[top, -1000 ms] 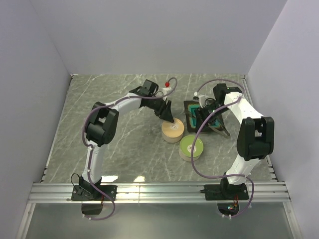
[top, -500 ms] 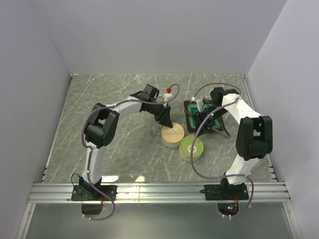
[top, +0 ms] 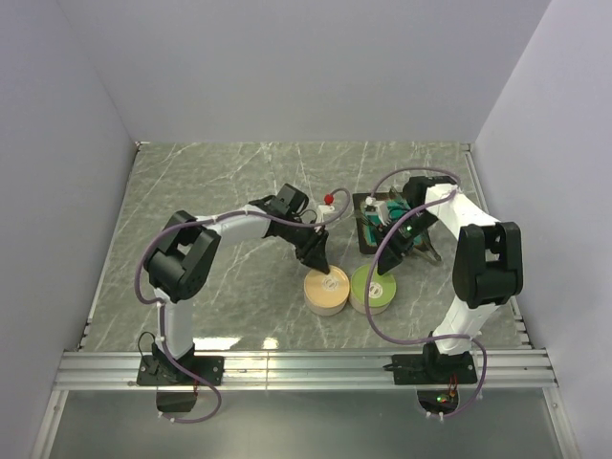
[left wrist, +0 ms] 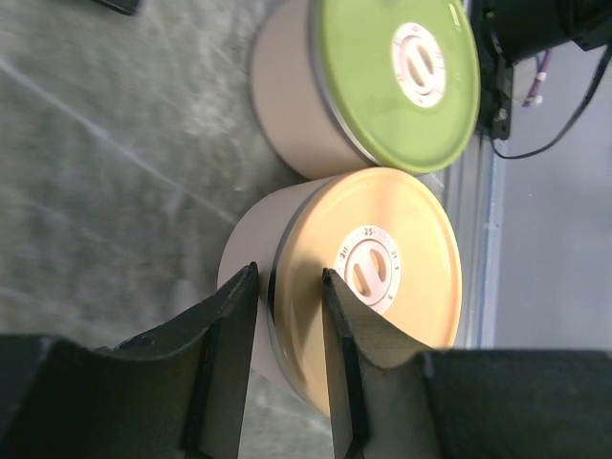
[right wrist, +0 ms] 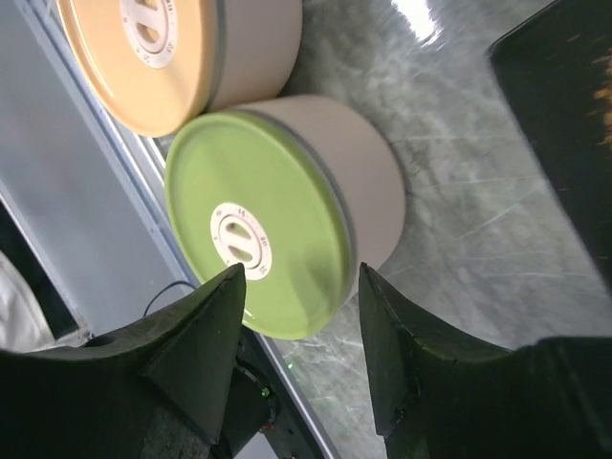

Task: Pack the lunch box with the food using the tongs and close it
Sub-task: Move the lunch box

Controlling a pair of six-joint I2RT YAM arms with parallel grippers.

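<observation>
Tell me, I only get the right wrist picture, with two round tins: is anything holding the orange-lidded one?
Observer: Yes. The left gripper pinches the orange-lidded tin at its rim, one finger on the wall, one on the lid.
Operator: What lies past the tins, outside my picture?
Observer: From above, a square teal tray with a dark rim sits just beyond the green-lidded tin.
</observation>
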